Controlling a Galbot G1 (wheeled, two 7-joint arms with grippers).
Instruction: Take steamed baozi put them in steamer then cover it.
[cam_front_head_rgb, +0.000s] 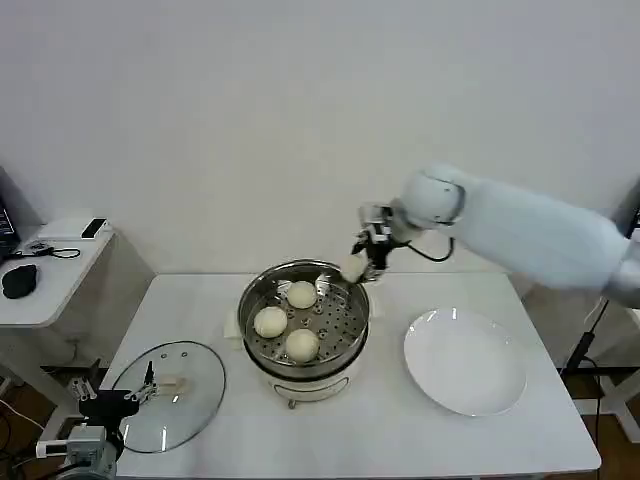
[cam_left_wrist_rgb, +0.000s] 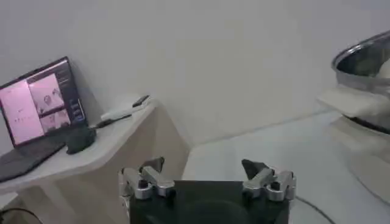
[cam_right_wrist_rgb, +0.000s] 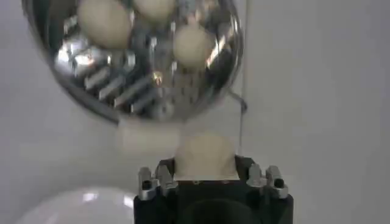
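You have three baozi (cam_front_head_rgb: 287, 321) lying on the tray in the steamer (cam_front_head_rgb: 255, 292) at the counter's (cam_front_head_rgb: 380, 430) middle, and the fourth baozi (cam_front_head_rgb: 353, 266) pinched between the right gripper's (cam_front_head_rgb: 362, 262) widely set fingers, just above the steamer's far right rim; bring it leftward and nearer over the bare right part of the tray, lower it gently, then open slowly so it does not roll; the left gripper (cam_front_head_rgb: 150, 385) hangs over the cover (cam_front_head_rgb: 195, 375) at the near left, its fingers spread and touching nothing; the plate (cam_front_head_rgb: 465, 360) lies bare at the right.
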